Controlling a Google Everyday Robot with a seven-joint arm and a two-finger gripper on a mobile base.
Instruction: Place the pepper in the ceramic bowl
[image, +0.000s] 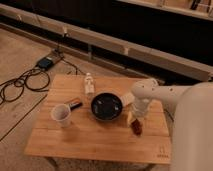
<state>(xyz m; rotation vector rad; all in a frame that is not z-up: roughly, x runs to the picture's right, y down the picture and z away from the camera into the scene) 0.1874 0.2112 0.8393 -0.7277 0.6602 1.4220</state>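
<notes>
Gripper (134, 119) is lowered onto the pepper (136, 128), which lies on the wooden table (100, 145) just beside the ceramic bowl (106, 106). Whether the claw is released or grasping cannot be determined. A white cup (61, 115) stands beyond the bowl's opposite side.
</notes>
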